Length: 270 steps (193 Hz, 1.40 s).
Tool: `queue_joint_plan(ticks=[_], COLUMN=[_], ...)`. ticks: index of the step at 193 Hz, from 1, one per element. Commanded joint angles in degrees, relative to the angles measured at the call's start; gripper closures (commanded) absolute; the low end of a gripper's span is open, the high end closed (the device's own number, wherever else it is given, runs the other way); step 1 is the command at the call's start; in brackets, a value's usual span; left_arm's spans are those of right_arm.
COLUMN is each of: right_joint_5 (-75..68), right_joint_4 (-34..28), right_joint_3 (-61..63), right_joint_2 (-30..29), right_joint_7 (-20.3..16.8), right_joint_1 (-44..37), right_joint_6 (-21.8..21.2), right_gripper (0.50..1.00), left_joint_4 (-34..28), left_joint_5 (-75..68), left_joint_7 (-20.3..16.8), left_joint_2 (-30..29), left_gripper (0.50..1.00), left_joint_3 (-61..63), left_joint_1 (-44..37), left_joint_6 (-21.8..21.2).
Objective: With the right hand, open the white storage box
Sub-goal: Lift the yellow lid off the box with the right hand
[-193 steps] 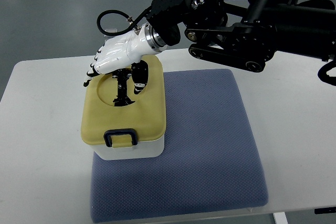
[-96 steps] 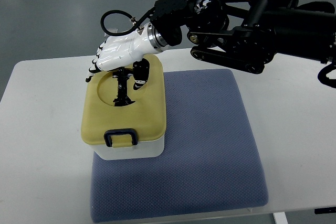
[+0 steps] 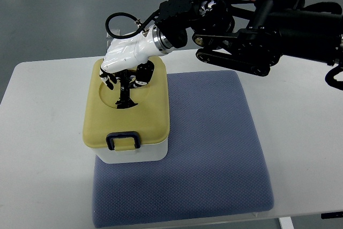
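We reach in from the right with our right hand (image 3: 124, 63), its white shell hanging over the far half of the box (image 3: 127, 116). The box stands on the far-left part of a blue mat (image 3: 209, 148), which lies on a white table (image 3: 43, 148). It is a white tub, closed by a yellow lid (image 3: 144, 116) that sits flat on it. A dark latch (image 3: 124, 141) hangs at the lid's near edge, down against the front.

In the lid's top is a round hollow, and across it stands a black handle (image 3: 124, 94). Our fingers (image 3: 109, 78) curl down into that hollow around the top of the handle, with the thumb on the right side of it. They look closed about it, but the palm hides the contact, so we cannot tell whether the grip is firm.

Our black forearm (image 3: 257, 20) runs off to the upper right, and a black cable (image 3: 120, 20) loops above the wrist.
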<state>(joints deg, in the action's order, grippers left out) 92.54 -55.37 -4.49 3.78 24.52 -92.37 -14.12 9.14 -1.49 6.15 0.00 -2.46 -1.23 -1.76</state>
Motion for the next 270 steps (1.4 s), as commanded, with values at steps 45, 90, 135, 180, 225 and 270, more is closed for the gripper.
queue_joint_plan(ticks=[45,90,135,180,225,270], right_joint_5=[0.0,0.0,-0.3,-0.9,-1.3,-1.3], right_joint_4=[0.0,-0.3,-0.4,-0.6,-4.0,-7.6], right_joint_3=[0.1,1.0,3.4,6.2,9.5,11.0], right_joint_2=[0.1,0.3,1.0,6.9,16.4,26.6], right_joint_7=[0.3,2.0,3.1,3.1,3.1,3.1], right_joint_1=[0.2,-0.4,-3.8,-5.9,-4.7,1.9], right_joint_6=[0.6,1.8,2.0,1.9,2.1,2.3], right_gripper=[1.000,1.000,1.000,1.000,1.000,1.000], left_joint_4=[0.0,0.0,0.0,0.0,0.0,0.0], left_joint_5=[0.0,0.0,0.0,0.0,0.0,0.0], left_joint_7=[0.0,0.0,0.0,0.0,0.0,0.0], left_joint_2=[0.0,0.0,0.0,0.0,0.0,0.0], left_gripper=[0.500,0.500,0.500,0.500,0.500,0.500], left_joint_3=[0.0,0.0,0.0,0.0,0.0,0.0], left_joint_1=[0.0,0.0,0.0,0.0,0.0,0.0], left_joint_6=[0.0,0.0,0.0,0.0,0.0,0.0])
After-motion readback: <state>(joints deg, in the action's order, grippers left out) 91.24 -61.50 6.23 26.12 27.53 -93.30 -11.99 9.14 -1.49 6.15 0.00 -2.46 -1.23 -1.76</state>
